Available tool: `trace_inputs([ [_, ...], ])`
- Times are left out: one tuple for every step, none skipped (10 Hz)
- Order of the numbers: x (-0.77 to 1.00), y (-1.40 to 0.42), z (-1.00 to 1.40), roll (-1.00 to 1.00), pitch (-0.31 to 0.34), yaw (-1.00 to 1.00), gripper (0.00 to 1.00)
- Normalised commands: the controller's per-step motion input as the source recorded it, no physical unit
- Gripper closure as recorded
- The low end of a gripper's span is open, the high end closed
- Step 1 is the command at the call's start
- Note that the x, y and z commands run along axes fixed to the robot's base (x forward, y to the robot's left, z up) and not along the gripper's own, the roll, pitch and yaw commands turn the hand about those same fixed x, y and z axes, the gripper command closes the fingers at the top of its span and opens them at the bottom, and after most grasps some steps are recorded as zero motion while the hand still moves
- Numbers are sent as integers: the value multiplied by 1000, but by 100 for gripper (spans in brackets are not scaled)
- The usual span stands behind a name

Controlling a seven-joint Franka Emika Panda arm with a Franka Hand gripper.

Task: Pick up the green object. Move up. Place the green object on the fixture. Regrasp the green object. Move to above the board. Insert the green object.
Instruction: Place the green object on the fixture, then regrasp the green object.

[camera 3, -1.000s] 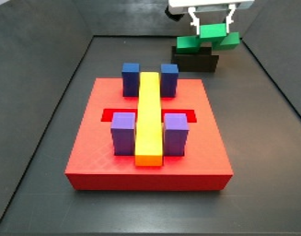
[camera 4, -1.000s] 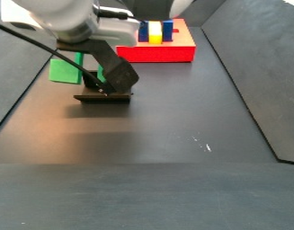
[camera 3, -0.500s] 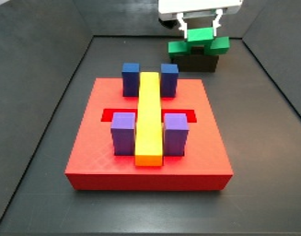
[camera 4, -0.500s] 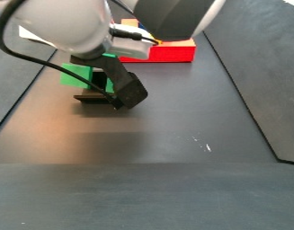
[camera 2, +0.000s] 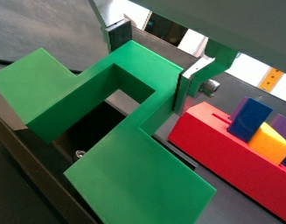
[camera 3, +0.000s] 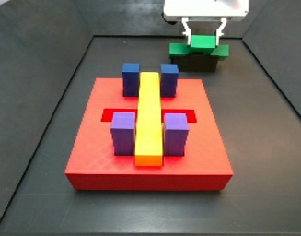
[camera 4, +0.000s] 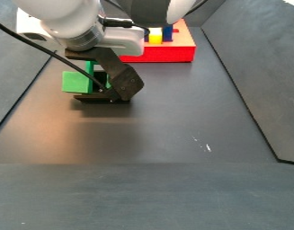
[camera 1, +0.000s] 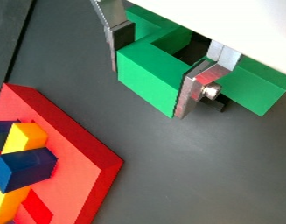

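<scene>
One gripper (camera 1: 155, 66) at the fixture (camera 3: 196, 61) | fingers clasping green object (camera 1: 169, 74); placing step | next: release, regrasp

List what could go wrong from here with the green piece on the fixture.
1. The green object overhangs the small fixture; it may tip once released.
2. The gripper spans only its middle part; a skewed regrasp could spoil insertion.
3. In a side view the arm hides the fixture, so seating is unclear.
</scene>
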Motion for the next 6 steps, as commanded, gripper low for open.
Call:
trace_inputs([
  [0,0,0,0,0,0,0],
  [0,46,0,0,0,0,0],
  [69,37,49,-109,0,-40,0],
  [11,169,683,-429,103,23,0],
  [0,89,769,-263,143,51,0],
  [0,111,786,-140,126,29,0],
])
